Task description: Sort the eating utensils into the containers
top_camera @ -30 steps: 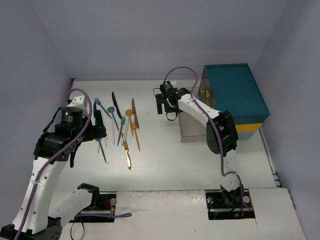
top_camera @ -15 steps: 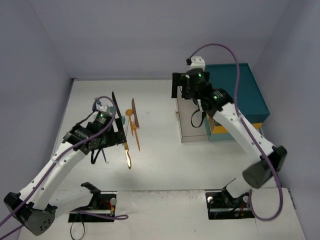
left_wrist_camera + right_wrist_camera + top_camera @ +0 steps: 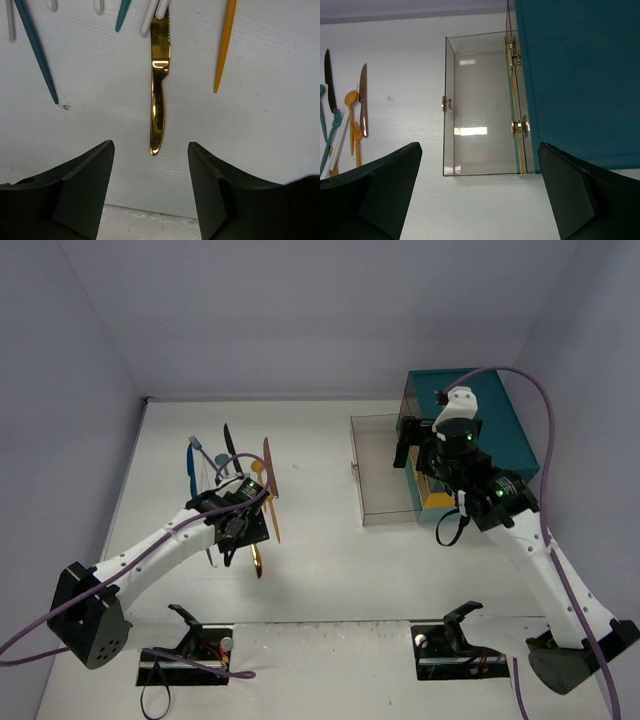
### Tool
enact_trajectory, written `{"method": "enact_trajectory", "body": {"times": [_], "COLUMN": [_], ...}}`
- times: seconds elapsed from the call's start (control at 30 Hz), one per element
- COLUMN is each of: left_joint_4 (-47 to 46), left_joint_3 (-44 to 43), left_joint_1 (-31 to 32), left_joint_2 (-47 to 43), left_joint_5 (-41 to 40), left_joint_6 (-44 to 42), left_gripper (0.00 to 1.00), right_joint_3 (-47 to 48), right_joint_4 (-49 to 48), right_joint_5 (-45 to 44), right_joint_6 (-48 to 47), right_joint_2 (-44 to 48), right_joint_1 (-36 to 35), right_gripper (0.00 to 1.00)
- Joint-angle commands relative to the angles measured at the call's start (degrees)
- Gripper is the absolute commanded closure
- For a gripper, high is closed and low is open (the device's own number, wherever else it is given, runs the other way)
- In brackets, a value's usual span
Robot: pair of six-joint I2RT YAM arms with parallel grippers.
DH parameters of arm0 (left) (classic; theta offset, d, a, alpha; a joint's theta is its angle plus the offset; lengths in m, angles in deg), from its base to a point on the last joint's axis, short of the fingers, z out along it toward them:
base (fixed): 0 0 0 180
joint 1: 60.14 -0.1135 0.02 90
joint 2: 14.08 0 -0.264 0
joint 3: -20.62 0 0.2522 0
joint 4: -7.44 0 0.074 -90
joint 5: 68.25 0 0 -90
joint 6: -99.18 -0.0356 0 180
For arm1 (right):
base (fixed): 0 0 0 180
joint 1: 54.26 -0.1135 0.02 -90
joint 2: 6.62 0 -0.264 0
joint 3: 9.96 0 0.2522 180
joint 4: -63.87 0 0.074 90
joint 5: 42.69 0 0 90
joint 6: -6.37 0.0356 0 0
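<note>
The eating utensils (image 3: 240, 475) lie in a loose row on the white table, left of centre. Among them are a gold knife (image 3: 159, 90), a blue handle (image 3: 37, 50) and an orange handle (image 3: 223, 45). My left gripper (image 3: 150, 200) hovers just short of the gold knife's handle end, open and holding nothing. One of the containers, a clear drawer (image 3: 482, 105), is pulled out of the teal chest (image 3: 580, 75). My right gripper (image 3: 480, 200) hangs above and in front of the clear drawer, wide open and empty.
The clear drawer (image 3: 385, 475) looks empty; it has gold clasps. An orange spoon (image 3: 351, 100), a brown knife (image 3: 364, 100) and a dark knife (image 3: 327, 70) show at the left of the right wrist view. The teal chest (image 3: 480, 425) fills the back right corner.
My left arm has swung right over the utensil row, and its jaws have narrowed. My right arm has risen and moved right, from the drawer's left side to above the chest.
</note>
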Motion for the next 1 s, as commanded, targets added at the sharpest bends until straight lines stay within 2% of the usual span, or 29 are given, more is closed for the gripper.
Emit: {"method": "enact_trajectory", "body": {"times": [0.0,0.3,0.73,0.87,0.97], "left_joint_4": [-5.6,-13.3,-18.8,-18.6,-18.6], "left_joint_3": [1.4,5.1,6.3,6.5,7.6], "left_joint_1": [-0.2,-3.1,-3.9,-3.9,-3.9], "left_joint_2": [2.9,8.1,14.0,15.0,15.3], "left_joint_5": [-1.9,-1.5,0.0,0.4,0.5], "left_joint_6": [1.9,-0.1,-2.2,-1.9,-1.1], "left_gripper": [0.46,0.56,0.62,0.69,0.84], "right_joint_3": [-1.8,-3.2,-4.7,-4.8,-4.8], "right_joint_4": [-1.7,-1.2,-0.7,-0.6,-0.6], "right_joint_5": [-1.6,0.4,0.5,0.3,0.2], "right_joint_6": [-1.2,-1.1,-1.6,-1.7,-1.7], "right_joint_2": [3.0,4.0,3.9,3.8,3.5], "right_joint_1": [0.5,0.6,0.6,0.6,0.6], "right_gripper": [0.00,0.00,0.00,0.00,0.00]}}
